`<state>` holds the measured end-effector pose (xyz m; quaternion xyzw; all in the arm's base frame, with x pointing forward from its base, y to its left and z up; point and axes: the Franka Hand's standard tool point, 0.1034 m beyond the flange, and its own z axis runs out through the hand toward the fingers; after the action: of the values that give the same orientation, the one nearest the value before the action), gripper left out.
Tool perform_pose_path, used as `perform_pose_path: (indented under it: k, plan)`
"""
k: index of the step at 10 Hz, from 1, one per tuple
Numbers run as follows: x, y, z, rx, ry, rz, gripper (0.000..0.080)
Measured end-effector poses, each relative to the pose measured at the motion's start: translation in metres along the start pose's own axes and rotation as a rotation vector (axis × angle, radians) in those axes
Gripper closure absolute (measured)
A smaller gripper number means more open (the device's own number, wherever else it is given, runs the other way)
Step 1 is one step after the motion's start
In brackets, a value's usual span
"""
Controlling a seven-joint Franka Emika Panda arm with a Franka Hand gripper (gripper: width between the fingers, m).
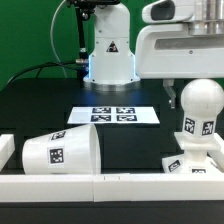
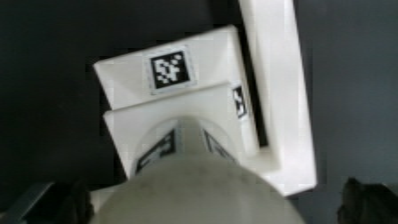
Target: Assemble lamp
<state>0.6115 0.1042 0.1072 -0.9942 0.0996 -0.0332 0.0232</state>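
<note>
Shade (image 1: pixel 60 151) comes first by bulk: the big tapered cone lies on its side at the exterior view's left, near the white rail (image 1: pixel 110 184) that runs along the front of the black table (image 1: pixel 40 100). Well apart from it, at the exterior view's right, the wedge-like base (image 1: pixel 188 162) sits against the same rail, and the round-headed bulb (image 1: pixel 199 108) stands upright on it, ribbed neck down and seemingly seated in the base. Behind them the marker board (image 1: pixel 113 115) lies flat.

The gripper (image 1: pixel 172 92) hangs right over the bulb's head, under the arm's white wrist. Its jaws stand open; nothing is plainly held. The wrist view looks straight down over the bulb (image 2: pixel 187 185) onto the tagged base (image 2: pixel 175 75).

Judging by this, the bulb step looks about done. Next should be the shade: reach across, grasp its rim, stand it up and lower it over the bulb.
</note>
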Motion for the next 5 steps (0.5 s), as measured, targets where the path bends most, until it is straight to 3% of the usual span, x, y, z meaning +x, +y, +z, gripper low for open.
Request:
perform_pose_path:
  k: [3,4,5]
  plan:
    - [0.0021,0.0060,-0.0029,0.003,0.003,-0.133,0.0101]
    - [0.0019,0.0057,-0.0027,0.003,0.002,-0.131,0.0222]
    - [0.0020,0.0058,-0.0027,0.003,0.002,-0.131,0.0229]
